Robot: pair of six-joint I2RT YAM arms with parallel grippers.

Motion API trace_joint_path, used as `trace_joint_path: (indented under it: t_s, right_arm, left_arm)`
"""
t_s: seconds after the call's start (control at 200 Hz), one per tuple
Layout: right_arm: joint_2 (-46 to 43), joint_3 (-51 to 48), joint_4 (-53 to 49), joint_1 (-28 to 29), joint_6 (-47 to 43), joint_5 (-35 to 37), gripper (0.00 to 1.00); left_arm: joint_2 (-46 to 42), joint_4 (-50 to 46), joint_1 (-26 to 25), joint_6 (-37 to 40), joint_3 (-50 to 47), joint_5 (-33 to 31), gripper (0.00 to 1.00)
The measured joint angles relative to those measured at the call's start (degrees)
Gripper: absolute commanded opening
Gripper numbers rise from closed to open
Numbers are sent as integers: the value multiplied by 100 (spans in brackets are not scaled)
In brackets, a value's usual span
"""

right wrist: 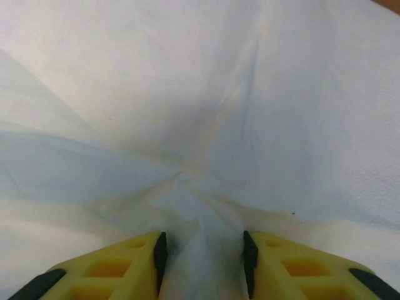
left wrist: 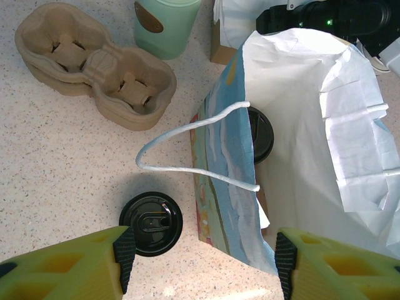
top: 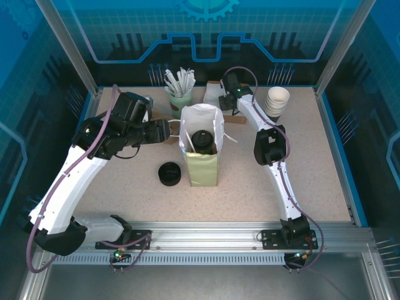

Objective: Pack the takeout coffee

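The takeout coffee [top: 201, 139], a cup with a round black lid [left wrist: 259, 134], stands inside the open white paper bag [top: 201, 159] in the middle of the table. My left gripper [left wrist: 205, 259] is open, with the bag's [left wrist: 300, 125] near left wall and string handle [left wrist: 187, 150] just ahead of its fingers [left wrist: 124, 253]. It sits at the bag's left side [top: 172, 132] in the top view. My right gripper [right wrist: 205, 256] is behind the bag [top: 226, 99], closing on a bunched fold of white napkin paper [right wrist: 206, 187].
A low stack of black lids [top: 169, 173] [left wrist: 150, 223] lies left of the bag. A pulp cup carrier [left wrist: 94, 69], a green cup of stirrers [top: 181, 100] and a napkin stack [top: 214, 94] stand behind. Lidless white cups [top: 277, 101] are stacked at the back right.
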Motion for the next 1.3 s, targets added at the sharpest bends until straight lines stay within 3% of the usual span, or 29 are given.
trace_joint_path:
  t_s: [0.51, 0.795, 0.85, 1.081, 1.301]
  right_arm:
    - [-339, 0, -13, 0, 2, -22, 32]
    - [-608, 0, -17, 2, 0, -39, 22]
    - [-680, 0, -15, 2, 0, -39, 25]
    - [-807, -2, -17, 4, 61, -37, 49]
    - [-767, -9, -57, 4, 133, -42, 58]
  left_arm:
    - [-50, 20, 7, 0, -149, 0, 63]
    - [-87, 39, 39, 4, -219, 0, 64]
    - [-87, 44, 42, 4, -225, 0, 64]
    - [-109, 111, 48, 17, -339, 2, 64]
    - [-109, 111, 59, 17, -352, 4, 64]
